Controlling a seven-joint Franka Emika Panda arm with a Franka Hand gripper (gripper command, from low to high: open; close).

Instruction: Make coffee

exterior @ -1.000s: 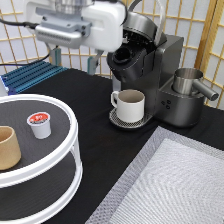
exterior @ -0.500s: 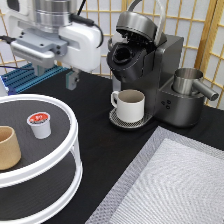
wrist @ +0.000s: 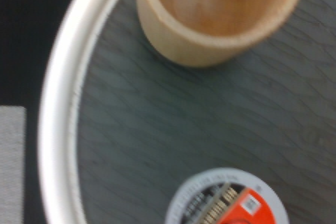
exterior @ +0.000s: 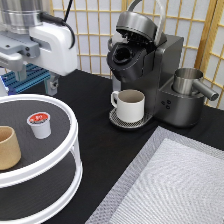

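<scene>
Where frame crops it, gripper (exterior: 35, 80) above coffee (exterior: 39, 124).

The coffee pod (exterior: 39, 124) (wrist: 229, 200) looks like smooth white plastic with a glossy red foil top. It sits on a dark, matt, finely textured mat inside the two-tier stand (exterior: 70, 150), whose rim (wrist: 60, 110) is glossy white. The tan cup (exterior: 7, 147) (wrist: 214, 27) has a dull, wood-like finish. The coffee machine (exterior: 150, 65) is dark matt plastic with a brushed-metal lid, and the metal jug (exterior: 189, 82) has a satin sheen. The white mug (exterior: 130, 105) looks like glazed ceramic. The gripper (exterior: 32, 80) has a glossy white plastic housing. The grey placemat (exterior: 170, 185) looks woven.
</scene>
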